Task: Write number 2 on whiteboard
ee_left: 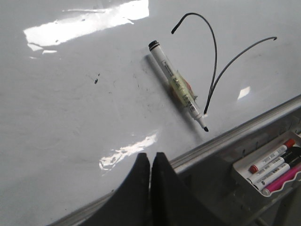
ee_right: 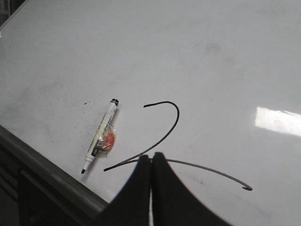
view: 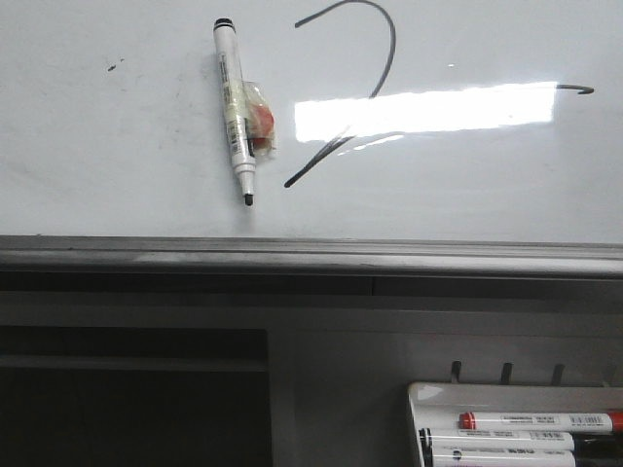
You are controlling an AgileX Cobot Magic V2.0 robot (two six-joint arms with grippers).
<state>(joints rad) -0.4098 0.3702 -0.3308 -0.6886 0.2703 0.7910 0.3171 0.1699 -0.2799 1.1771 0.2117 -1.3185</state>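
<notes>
Black and pressed together, the left claw (ee_left: 150, 162) holds nothing and hangs over the near edge of the whiteboard (ee_left: 61, 108); the right claw (ee_right: 151, 165) is likewise closed and empty, its tips hovering above the crossing strokes of the number 2 (ee_right: 176, 117). That figure looks complete: hooked top, diagonal, and a long base running out to the right. Just to its left a black marker (view: 234, 109) lies uncapped on the surface, tip toward the grey metal edge strip (view: 311, 255), with a taped wad on its barrel. Spare markers sit in a white tray (ee_left: 277, 162) below. Judged risks: a low claw sweeping across could smear the fresh ink, and the bare tip could dry or stain the board.
</notes>
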